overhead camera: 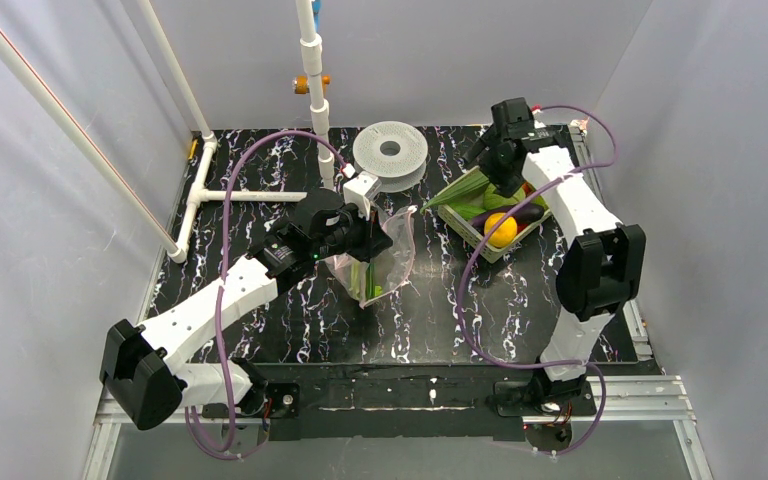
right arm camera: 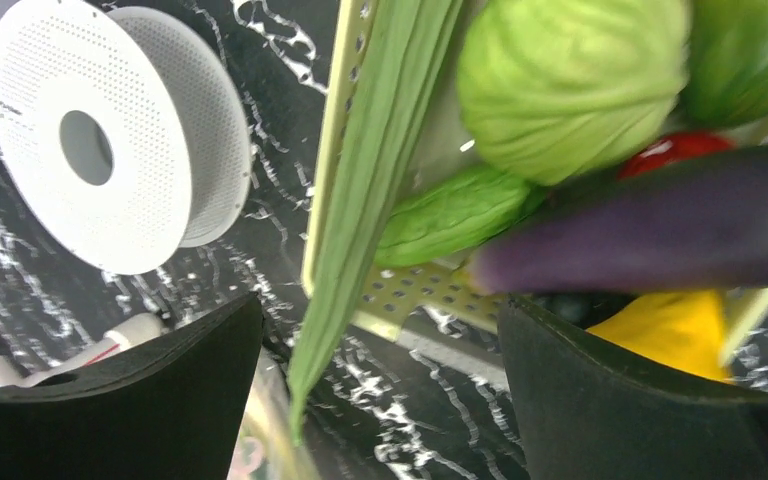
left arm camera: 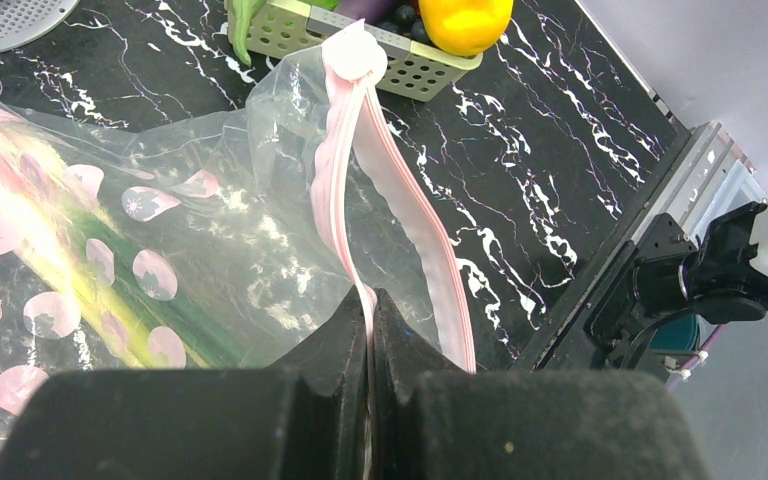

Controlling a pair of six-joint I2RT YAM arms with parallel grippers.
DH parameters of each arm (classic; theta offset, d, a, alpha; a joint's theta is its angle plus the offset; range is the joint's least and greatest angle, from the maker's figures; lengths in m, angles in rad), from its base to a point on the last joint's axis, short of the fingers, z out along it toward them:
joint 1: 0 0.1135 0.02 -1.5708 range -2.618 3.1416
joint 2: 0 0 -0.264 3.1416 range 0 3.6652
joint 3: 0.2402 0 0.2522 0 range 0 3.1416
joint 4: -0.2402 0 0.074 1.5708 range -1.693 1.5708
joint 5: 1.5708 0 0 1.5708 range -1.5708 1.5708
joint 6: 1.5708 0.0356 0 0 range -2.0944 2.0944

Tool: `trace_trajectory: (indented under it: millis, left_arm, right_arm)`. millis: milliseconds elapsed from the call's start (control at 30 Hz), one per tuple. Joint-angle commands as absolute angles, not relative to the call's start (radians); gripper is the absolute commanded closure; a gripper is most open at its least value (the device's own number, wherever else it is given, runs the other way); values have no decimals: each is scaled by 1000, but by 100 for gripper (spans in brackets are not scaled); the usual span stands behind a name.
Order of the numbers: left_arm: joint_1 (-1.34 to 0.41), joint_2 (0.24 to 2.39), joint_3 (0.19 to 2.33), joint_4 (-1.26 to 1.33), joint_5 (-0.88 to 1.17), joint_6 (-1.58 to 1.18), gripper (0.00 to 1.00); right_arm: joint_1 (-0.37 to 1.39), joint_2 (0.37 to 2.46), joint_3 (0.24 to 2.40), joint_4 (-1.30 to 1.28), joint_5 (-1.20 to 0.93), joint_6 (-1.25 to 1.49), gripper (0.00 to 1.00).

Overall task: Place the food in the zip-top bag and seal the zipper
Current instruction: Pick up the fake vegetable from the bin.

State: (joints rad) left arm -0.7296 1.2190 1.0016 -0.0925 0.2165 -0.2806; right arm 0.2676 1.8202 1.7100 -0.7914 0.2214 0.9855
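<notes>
My left gripper (overhead camera: pixel 358 228) is shut on the pink zipper (left arm camera: pixel 400 210) of the clear zip-top bag (overhead camera: pixel 385 255), holding its mouth up and open. In the left wrist view the jaws (left arm camera: pixel 371 297) pinch one side of the strip. A long green stalk (left arm camera: pixel 110 270) lies inside the bag (left arm camera: pixel 210 220). My right gripper (overhead camera: pixel 505 172) is open over the basket (overhead camera: pixel 480 238). The right wrist view shows, ahead of the open gripper (right arm camera: pixel 380 310), a long pale-green stalk (right arm camera: pixel 380 170), a pale green round head (right arm camera: pixel 570 80), a small green piece (right arm camera: pixel 450 215), a purple eggplant (right arm camera: pixel 660 230) and a yellow piece (right arm camera: pixel 670 330).
A white perforated spool (overhead camera: pixel 390 152) lies behind the bag, also in the right wrist view (right arm camera: pixel 110 130). A red piece (right arm camera: pixel 680 150) sits in the basket. White pipes (overhead camera: pixel 210 180) stand at the back left. The basket (left arm camera: pixel 400 55) sits right of the bag.
</notes>
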Motion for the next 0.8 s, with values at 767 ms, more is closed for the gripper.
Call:
trace_trajectory:
  millis: [767]
  left_arm:
    - [-729, 1215, 1046, -97, 235, -300, 100]
  right_arm:
    - [-180, 1572, 1328, -559, -239, 517, 9]
